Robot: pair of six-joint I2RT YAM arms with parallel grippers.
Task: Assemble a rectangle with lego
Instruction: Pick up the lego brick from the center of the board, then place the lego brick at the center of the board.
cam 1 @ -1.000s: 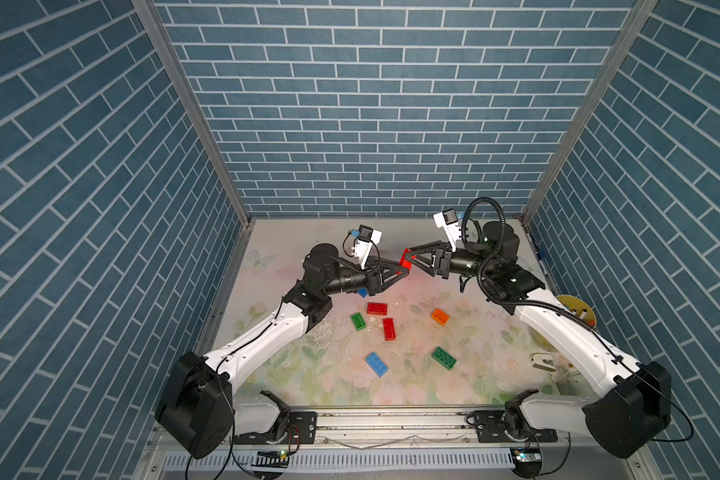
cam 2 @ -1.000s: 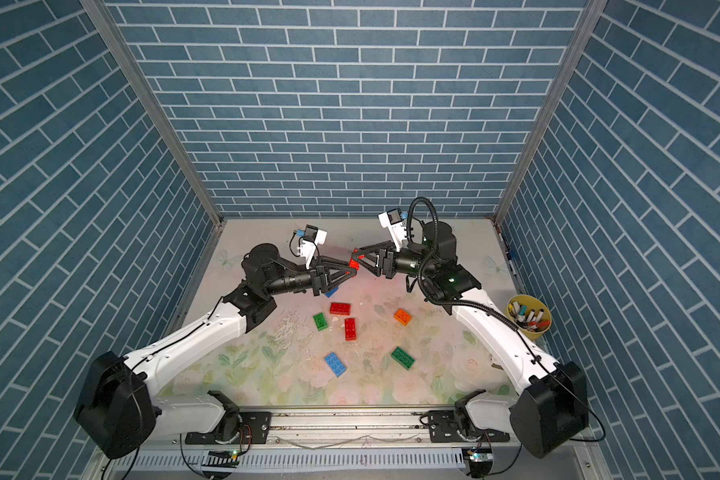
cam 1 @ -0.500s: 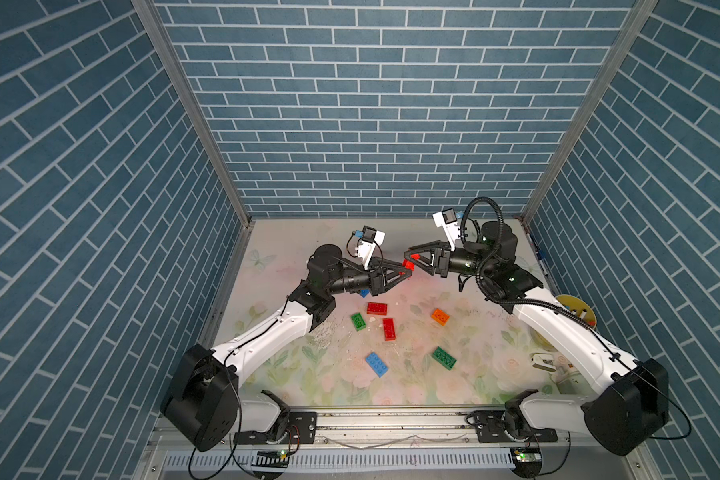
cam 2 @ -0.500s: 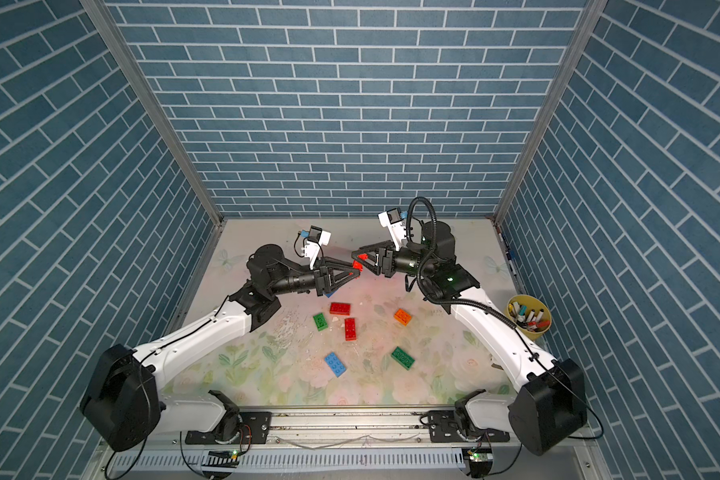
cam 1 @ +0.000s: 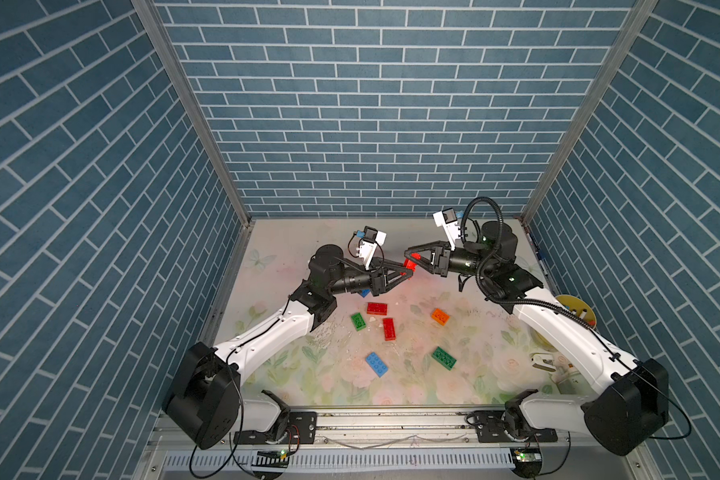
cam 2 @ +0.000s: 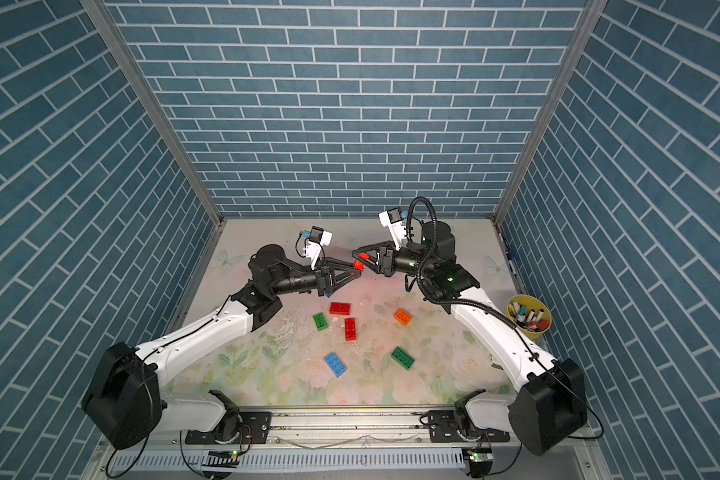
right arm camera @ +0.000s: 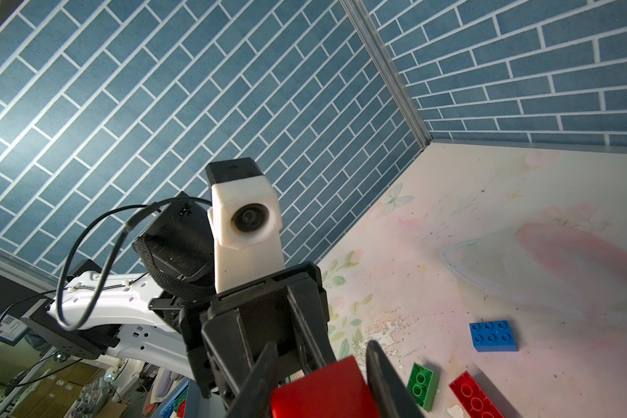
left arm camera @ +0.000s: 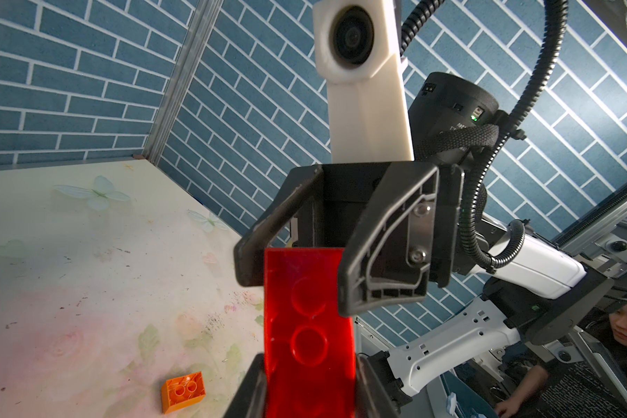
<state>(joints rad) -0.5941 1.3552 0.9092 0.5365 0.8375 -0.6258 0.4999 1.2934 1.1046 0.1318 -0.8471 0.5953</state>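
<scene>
Handing over a red brick (cam 1: 411, 264) mid-air above the table (cam 1: 292, 249): my left gripper (cam 1: 405, 272) clamps one end, the right gripper (left arm camera: 304, 282) seems pinched on the other. Next I judge the left must release cleanly; remaining lego (cam 1: 388, 328) lies scattered below, unjoined.

Bright, even overhead light filled both top views, leaving only soft shadows on the table (cam 1: 495, 345). The wrist views bent the wall (right arm camera: 160, 108) lines at their edges. The red brick (left arm camera: 308, 325) glowed translucent, and up close it looked slightly soft.
</scene>
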